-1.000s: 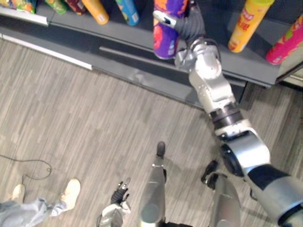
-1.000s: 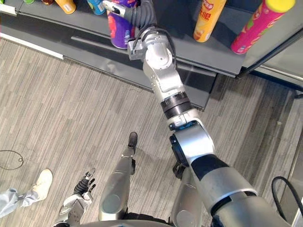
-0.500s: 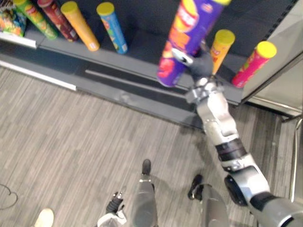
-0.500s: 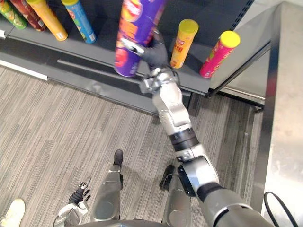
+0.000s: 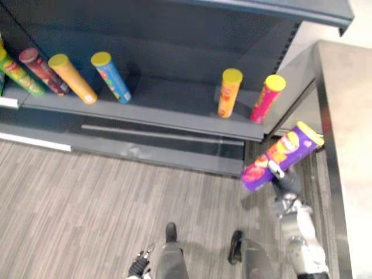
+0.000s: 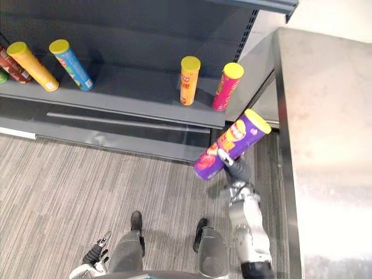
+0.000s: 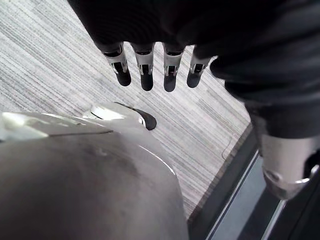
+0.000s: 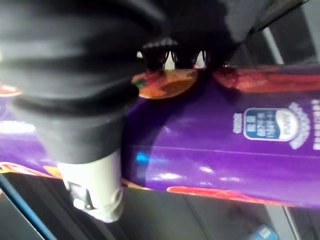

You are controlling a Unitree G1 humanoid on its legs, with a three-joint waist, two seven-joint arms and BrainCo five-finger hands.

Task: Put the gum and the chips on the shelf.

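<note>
The right hand has its fingers clamped around the lower part of a tall purple chips can with a yellow lid. It holds the can in the air, tilted with the lid up and to the right, just near of the right end of the dark grey metal shelf and beside the steel table. An orange can and a pink can stand upright on the shelf there. The tube looks light and stiff, with a glossy, probably slippery skin and brittle contents. A grip nearer its middle would likely steady it for standing upright. The left hand hangs low at the near left, fingers straight and apart, holding nothing.
</note>
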